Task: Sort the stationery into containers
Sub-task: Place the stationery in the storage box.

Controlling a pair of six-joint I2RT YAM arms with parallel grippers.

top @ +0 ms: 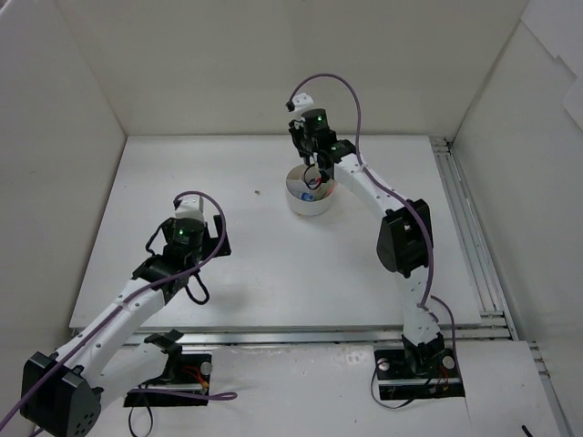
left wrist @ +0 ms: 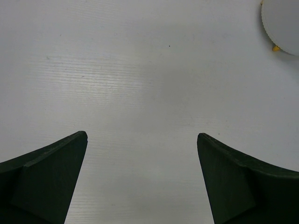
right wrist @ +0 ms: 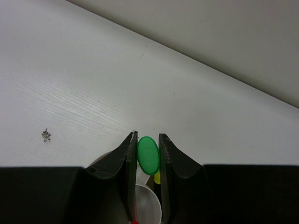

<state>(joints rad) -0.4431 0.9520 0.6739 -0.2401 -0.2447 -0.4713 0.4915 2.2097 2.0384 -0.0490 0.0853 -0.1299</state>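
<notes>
No readable text or labels anywhere.

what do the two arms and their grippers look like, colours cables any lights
Left arm and right arm have white links with bulky black joint housings. A purple cable loops along each, and a green light glows on each black wrist. Left gripper and right gripper have matte dark wedge fingers tapering to narrow tips.

Top view. Right arm reaches to far centre. The right gripper is steeply tilted over the round white tub, fingertips well above its rim. A blue speck shows inside the tub. Left arm is bent over the near-left of the white table, well apart from the tub.
</notes>
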